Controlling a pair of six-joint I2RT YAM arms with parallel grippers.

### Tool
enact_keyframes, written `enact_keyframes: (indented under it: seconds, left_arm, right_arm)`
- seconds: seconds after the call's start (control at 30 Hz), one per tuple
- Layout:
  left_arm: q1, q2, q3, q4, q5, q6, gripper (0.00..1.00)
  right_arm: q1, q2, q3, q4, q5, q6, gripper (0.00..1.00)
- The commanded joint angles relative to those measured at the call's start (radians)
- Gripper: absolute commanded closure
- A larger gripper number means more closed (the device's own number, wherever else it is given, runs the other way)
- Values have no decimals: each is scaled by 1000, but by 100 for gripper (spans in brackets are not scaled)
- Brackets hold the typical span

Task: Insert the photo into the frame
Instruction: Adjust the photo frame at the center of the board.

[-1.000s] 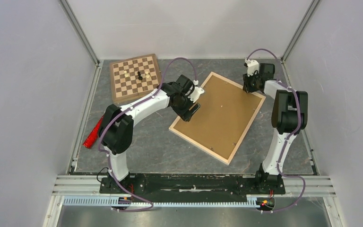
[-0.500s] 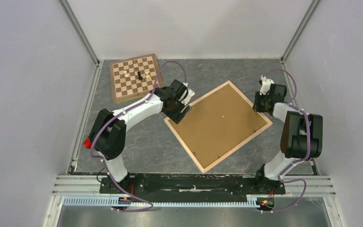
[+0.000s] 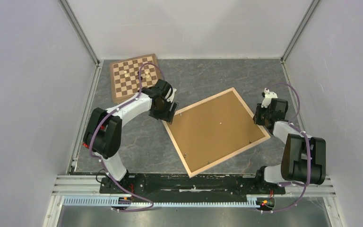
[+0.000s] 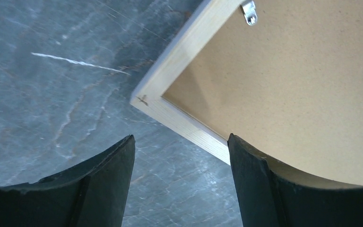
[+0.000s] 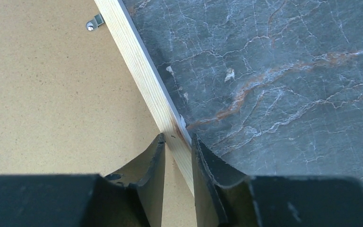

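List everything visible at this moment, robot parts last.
frame: one, light wood, face down mid-table
backing board: one, brown, inside the frame
clips: several, silver, along the frame's back
chessboard: one, brown checkered, far left
chess pieces: few, dark and pale, on the chessboard
red item: one, mostly hidden, table's left edge
table: one, grey marbled
left claw: open, at the frame's left corner
right claw: closed on the frame's right bar
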Motion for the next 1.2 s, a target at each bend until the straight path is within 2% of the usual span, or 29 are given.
enact_keyframes:
  seconds: [0.0, 0.37, 0.87, 1.17]
  left_arm:
    - [13, 0, -18, 11, 102, -109, 22]
    - [39, 14, -79, 41, 150, -130, 29]
    - [69, 109, -52, 85, 184, -127, 54]
    - [86, 144, 12, 80, 156, -20, 65]
  right_arm:
    - [2, -20, -10, 31, -18, 40, 90]
    - [5, -40, -7, 29, -20, 25, 88]
    - [15, -84, -23, 25, -32, -11, 84]
    - [16, -121, -33, -24, -46, -66, 79]
